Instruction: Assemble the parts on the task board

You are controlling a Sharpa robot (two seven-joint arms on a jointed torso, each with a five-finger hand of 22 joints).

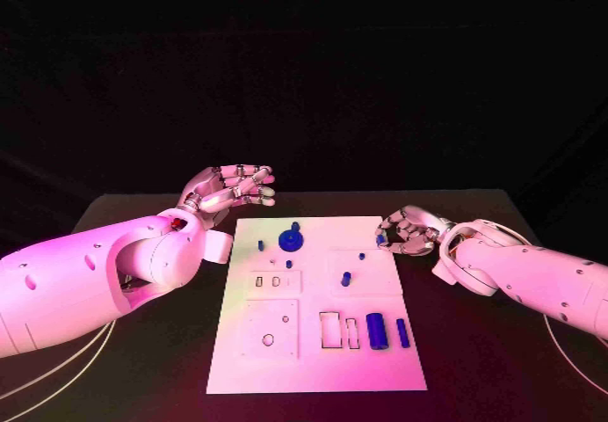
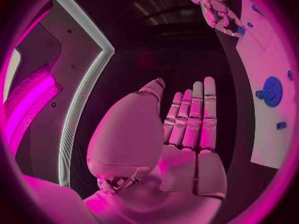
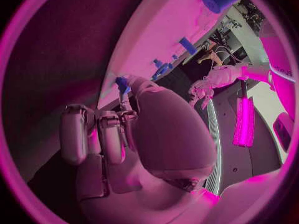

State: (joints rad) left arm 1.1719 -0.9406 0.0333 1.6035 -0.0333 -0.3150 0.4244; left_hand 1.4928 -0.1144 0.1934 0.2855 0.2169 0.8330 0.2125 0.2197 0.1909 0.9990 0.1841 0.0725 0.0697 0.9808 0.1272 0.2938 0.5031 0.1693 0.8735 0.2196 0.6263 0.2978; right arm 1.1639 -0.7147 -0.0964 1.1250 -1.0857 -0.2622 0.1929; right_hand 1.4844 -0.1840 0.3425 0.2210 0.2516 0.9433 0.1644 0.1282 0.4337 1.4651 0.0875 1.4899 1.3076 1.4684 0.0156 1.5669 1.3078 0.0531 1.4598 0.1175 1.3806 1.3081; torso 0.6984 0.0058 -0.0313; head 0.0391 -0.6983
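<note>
Nearest the camera, the task board [image 1: 317, 352] is laid flat on the black bench [image 1: 494, 352], long axis running away from the robot. At its near right, a large blue cylinder [image 1: 376, 331] and a slimmer blue peg [image 1: 401, 331] are laid beside rectangular slots. A short blue peg [image 1: 346, 279] is stood upright approx. mid-board. A blue round disc part [image 1: 292, 237] is seated near the far edge, w/ small blue pieces close by.

Left hand [image 1: 232, 191] is held raised off the bench, beyond the board's far left corner, palm sideways. Its fingers [image 2: 193, 114] are extended side by side, straight, nothing gripped.

Right hand [image 1: 408, 231] is positioned at the board's right edge, far half. Its fingers [image 3: 102, 134] are curled in. A small blue part [image 3: 122, 83] is seen at the fingertips in the right wrist view, and at the board edge in the head view; it appears pinched, but full contact cannot be confirmed.
</note>
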